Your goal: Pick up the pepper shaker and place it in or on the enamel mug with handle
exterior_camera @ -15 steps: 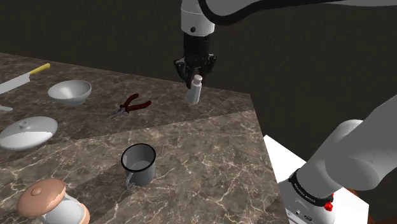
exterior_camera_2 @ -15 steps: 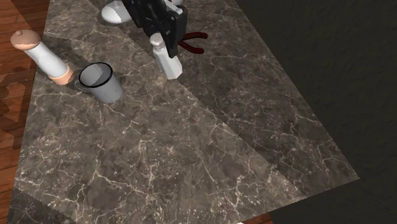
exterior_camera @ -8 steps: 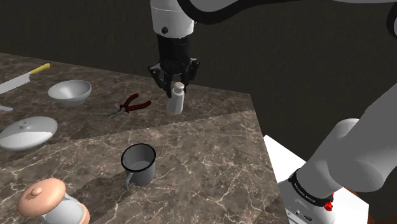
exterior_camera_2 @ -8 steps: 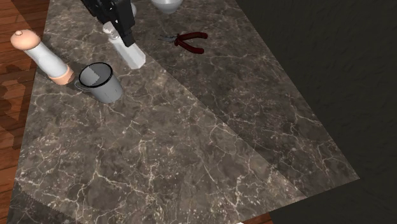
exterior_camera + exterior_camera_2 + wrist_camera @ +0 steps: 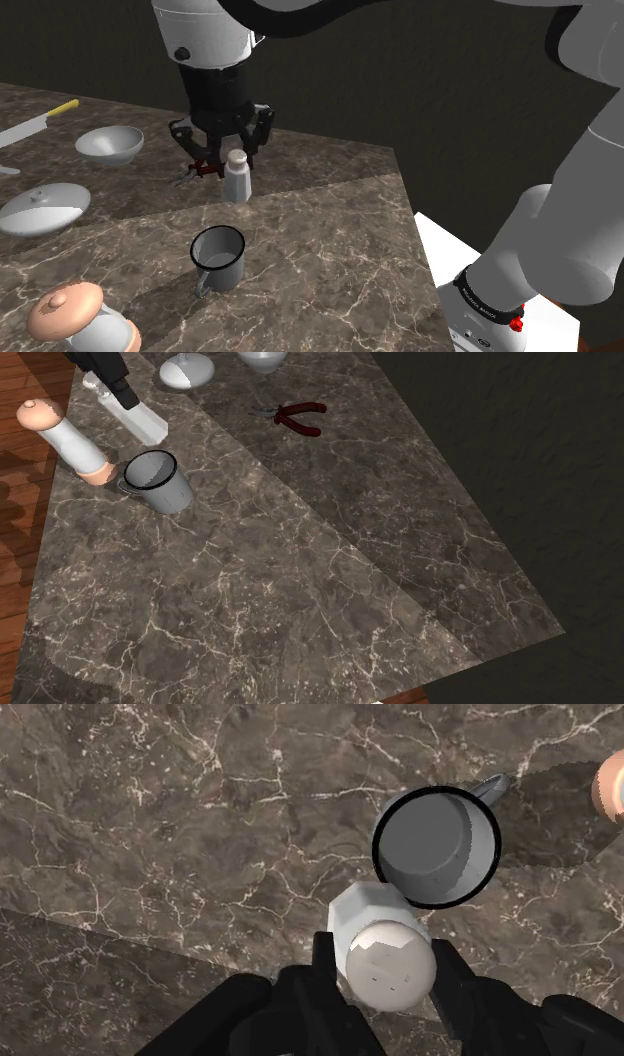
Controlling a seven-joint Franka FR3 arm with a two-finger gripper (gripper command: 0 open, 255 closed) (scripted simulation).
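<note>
The black gripper (image 5: 232,158) pinches the small white faceted pepper shaker (image 5: 383,959) near its cap, aloft just beside the grey black-rimmed mug (image 5: 220,275). Looks light, rigid, maybe slick; that high side-grip suits it.

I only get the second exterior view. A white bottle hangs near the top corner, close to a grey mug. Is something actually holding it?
Observer: Yes. In the wrist view two black fingers clasp the pepper shaker just below its cap.
Visitor: Is it over the mug yet?
Observer: Not quite. Looking along the fingers, the mug has its open mouth off to one side of the shaker's base, not straight beneath it.
Visitor: Is there anything on the table that I'm missing?
Observer: At the shoulder view's left, a knife with a yellow handle lies on the counter.
</note>
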